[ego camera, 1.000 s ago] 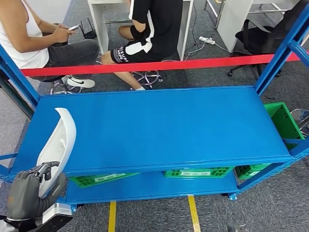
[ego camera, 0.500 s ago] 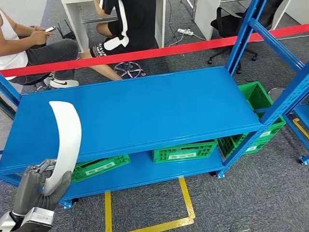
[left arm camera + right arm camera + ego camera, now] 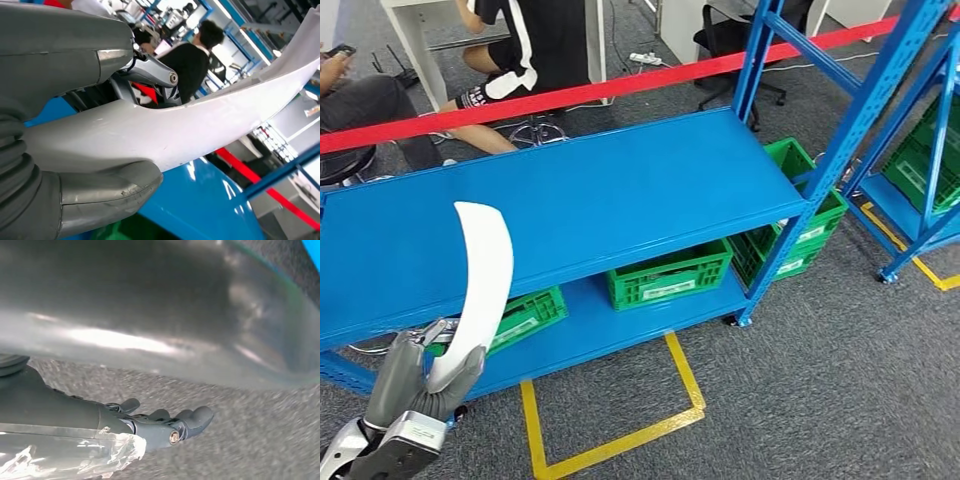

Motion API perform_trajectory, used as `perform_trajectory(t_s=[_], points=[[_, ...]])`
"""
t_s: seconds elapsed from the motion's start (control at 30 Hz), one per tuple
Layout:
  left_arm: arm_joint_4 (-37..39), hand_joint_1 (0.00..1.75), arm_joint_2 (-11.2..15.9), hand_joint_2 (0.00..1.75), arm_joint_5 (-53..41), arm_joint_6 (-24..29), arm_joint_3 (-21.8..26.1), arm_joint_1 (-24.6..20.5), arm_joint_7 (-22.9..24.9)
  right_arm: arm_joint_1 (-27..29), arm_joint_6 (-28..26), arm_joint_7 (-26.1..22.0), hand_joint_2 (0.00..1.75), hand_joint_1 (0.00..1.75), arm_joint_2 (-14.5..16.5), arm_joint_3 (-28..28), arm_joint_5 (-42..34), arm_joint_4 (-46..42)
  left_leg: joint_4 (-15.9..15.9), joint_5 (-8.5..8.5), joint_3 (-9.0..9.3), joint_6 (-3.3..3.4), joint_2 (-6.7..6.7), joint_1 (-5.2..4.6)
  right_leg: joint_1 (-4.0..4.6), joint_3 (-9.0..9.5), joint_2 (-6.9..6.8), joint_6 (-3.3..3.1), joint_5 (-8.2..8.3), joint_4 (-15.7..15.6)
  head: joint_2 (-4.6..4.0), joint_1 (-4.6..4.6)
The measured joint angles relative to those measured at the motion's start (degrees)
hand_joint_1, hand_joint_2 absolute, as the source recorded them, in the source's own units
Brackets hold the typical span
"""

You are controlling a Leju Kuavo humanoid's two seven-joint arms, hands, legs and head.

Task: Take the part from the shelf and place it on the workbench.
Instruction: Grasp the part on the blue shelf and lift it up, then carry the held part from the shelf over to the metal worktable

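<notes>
A: Where's the part (image 3: 482, 270)?
B: In the robot's left hand (image 3: 414, 380), off the shelf (image 3: 637, 195). White curved panel, clasped by its lower end between thumb and fingers; the left wrist view shows the part (image 3: 181, 135) pinned there by the left hand (image 3: 71, 150).
A: Long axis?
B: Runs up and away from the left hand, curving at the top, roughly upright. Free end hangs in front of the shelf's front edge at its left end, not resting on it as far as the head view tells.
A: Right hand?
B: The right hand (image 3: 162, 427) hangs over grey carpet, fingers loosely extended, holding nothing. Far from the part, so the left arm does the placing.
A: Workbench?
B: None identifiable. White desks sit behind the red tape (image 3: 607, 88) where two seated people are, but nothing says that's the target.
A: So the next move?
B: Likely carrying on to the bench, then laying the long axis flat. The tall free end could clip a shelf upright (image 3: 833, 150).
</notes>
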Motion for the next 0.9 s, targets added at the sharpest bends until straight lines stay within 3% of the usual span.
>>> perform_trajectory(t_s=[0.07,0.13,0.17,0.2,0.23,0.3,0.37,0.5,0.57,0.6,0.63,0.7,0.73,0.8,0.87,0.9], points=[[0.2,1.75,-0.2,1.75,1.5,-0.9,0.0,-0.2,-0.6,0.2,-0.7,0.4,0.0,0.0,0.1,0.1,-0.7,-0.6,0.1,0.74,-0.58,-0.5,0.91,-0.17,0.53,6.26,-2.02,-0.7,-1.01,-8.6,0.0,-0.06],[0.5,1.75,-0.4,1.75,3.5,-2.0,0.0,-0.5,-1.5,0.5,-1.6,0.8,0.0,0.0,0.2,0.1,-1.5,-1.1,0.1,1.3,-0.63,-1.14,1.86,-0.09,1.01,8.14,-2.57,-1.27,-2.55,-12.4,-0.01,0.04],[0.6,1.75,-0.5,1.75,4.2,-2.5,-0.1,-0.7,-1.9,0.9,-2.0,1.0,0.0,0.0,0.3,0.2,-1.9,-1.3,0.1,1.49,-0.54,-1.49,2.28,0.0,1.03,7.79,-2.13,-1.63,-2.42,-12.6,-0.01,0.07],[0.8,1.75,-0.6,1.75,4.6,-3.0,-0.1,-1.0,-2.2,1.2,-2.4,1.1,0.0,0.0,0.5,0.1,-2.2,-1.5,0.3,1.33,-0.59,-1.93,1.88,0.13,0.97,7.48,-1.68,-1.99,-2.13,-12.7,-0.01,0.15],[0.9,1.75,-0.7,1.75,5.0,-3.4,-0.2,-1.2,-2.4,1.5,-2.8,1.2,0.0,0.0,0.5,0.1,-2.5,-1.6,1.2,0.37,-0.87,-2.39,0.93,0.24,0.86,7.21,-1.22,-2.38,-1.74,-12.8,0.0,0.04],[1.3,1.75,-0.8,1.75,5.4,-3.8,-0.2,-1.4,-2.6,1.6,-3.3,1.2,0.0,0.0,0.7,0.1,-2.9,-1.8,5.3,-3.44,-2.26,-3.17,-1.7,0.46,0.62,6.56,-0.39,-2.89,-0.93,-12.9,0.0,-0.18],[1.5,1.75,-0.8,1.75,5.5,-3.8,-0.3,-1.4,-2.7,1.6,-3.5,1.2,0.0,0.0,0.7,0.1,-3.0,-1.9,8.5,-6.05,-3.3,-3.43,-2.56,0.56,0.59,6.2,0.05,-3.11,-0.59,-12.9,0.0,-0.28],[1.5,1.75,-0.8,1.75,5.5,-3.8,-0.3,-1.4,-2.7,1.6,-3.5,1.2,0.0,0.0,0.7,0.1,-3.0,-1.9,8.9,-6.34,-3.45,-3.45,-2.6,0.57,0.59,6.15,0.12,-3.13,-0.55,-12.9,0.0,-0.28],[1.8,1.75,-0.9,1.75,5.6,-3.9,-0.3,-1.5,-2.7,1.5,-3.5,1.2,0.0,0.0,0.7,0.1,-3.1,-1.9,11.9,-7.89,-4.35,-3.56,-2.75,0.58,0.6,5.83,0.64,-3.14,-0.32,-12.8,0.0,-0.31],[2.1,1.75,-1.0,1.75,5.6,-4.0,-0.3,-1.6,-2.8,1.6,-3.6,1.2,0.0,0.0,0.8,0.1,-3.2,-1.9,13.1,-7.93,-4.33,-3.57,-2.84,0.59,0.61,5.5,1.38,-3.1,-0.08,-12.6,0.0,-0.33],[2.6,1.75,-1.1,1.75,5.5,-4.0,-0.3,-1.9,-2.9,1.7,-4.0,1.2,0.0,0.0,0.8,0.1,-3.5,-1.9,10.9,-7.02,-2.54,-3.32,-3.89,0.71,0.65,4.69,2.81,-2.76,0.29,-12.0,0.0,-0.35],[3.5,1.75,-1.6,1.75,5.0,-3.8,-0.4,-2.5,-3.0,2.0,-5.0,1.3,0.0,0.0,0.9,0.2,-4.1,-2.0,3.9,-4.03,1.68,-2.49,-5.51,1.0,0.67,3.06,5.57,-1.87,0.9,-10.9,0.0,-0.3],[3.7,1.75,-1.8,1.75,4.7,-3.7,-0.5,-2.8,-3.0,2.2,-5.5,1.4,0.0,0.0,0.9,0.3,-4.4,-2.1,0.6,-3.21,3.37,-1.99,-6.05,1.21,0.7,2.23,6.22,-1.36,0.9,-10.3,0.0,-0.31],[3.9,1.75,-2.1,1.75,4.7,-3.7,-0.5,-3.1,-3.1,2.5,-6.0,1.6,0.0,0.0,1.0,0.4,-4.7,-2.2,0.4,-3.23,3.39,-1.35,-4.99,1.35,0.73,0.58,4.58,-0.72,-0.72,-7.5,0.0,0.14],[4.2,1.75,-2.3,1.75,4.7,-3.8,-0.4,-3.2,-3.1,2.6,-6.5,1.7,0.0,0.0,1.0,0.6,-5.0,-2.2,0.4,-3.26,3.46,-0.93,-3.81,1.22,0.67,-3.02,2.18,-0.21,-4.15,-0.3,0.0,0.68],[4.4,1.75,-2.4,1.75,4.7,-3.9,-0.4,-3.3,-3.1,2.6,-6.8,1.8,0.0,0.0,1.0,0.8,-5.1,-2.2,0.4,-3.28,3.47,-0.83,-3.15,1.15,0.59,-5.01,1.63,-0.08,-5.56,3.7,0.0,0.78]])
